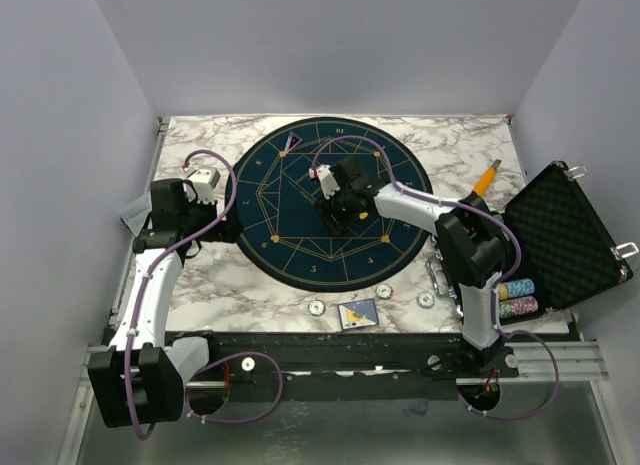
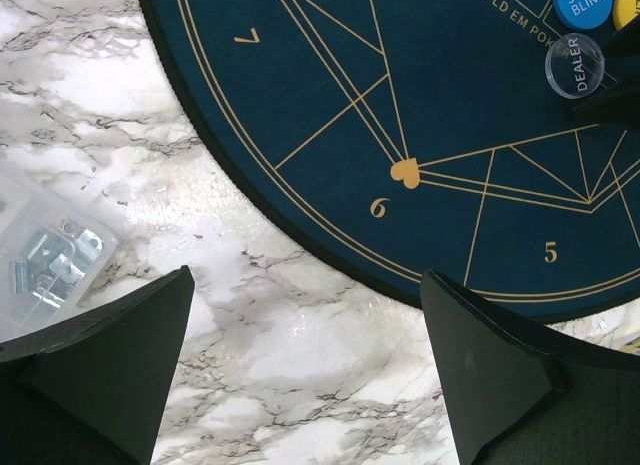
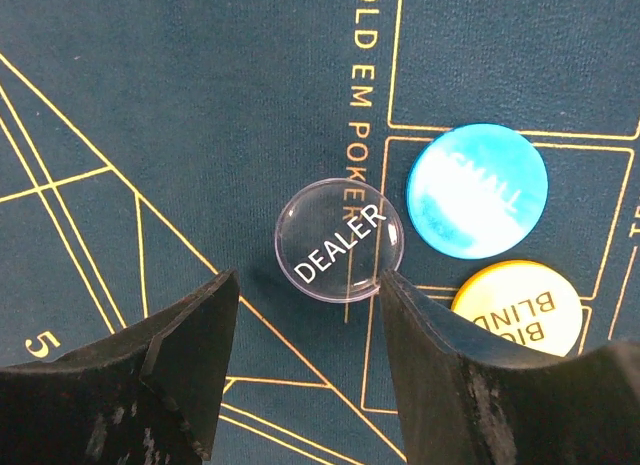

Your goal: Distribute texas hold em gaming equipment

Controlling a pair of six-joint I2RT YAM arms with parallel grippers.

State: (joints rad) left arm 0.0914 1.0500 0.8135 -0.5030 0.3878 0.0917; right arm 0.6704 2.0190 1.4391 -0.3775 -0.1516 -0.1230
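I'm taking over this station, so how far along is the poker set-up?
Looks done: the dealer button, small blind disc and big blind disc lie together on the mat; three chips and a card lie at the near edge of the table. In hand: nothing held; the open right gripper is poised at the dealer button, the left gripper hangs open. Left: chip stacks sit in the case.

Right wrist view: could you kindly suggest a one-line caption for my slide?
Right gripper, jaws apart, poised at the clear DEALER button beside a blue disc and yellow disc on the poker mat.
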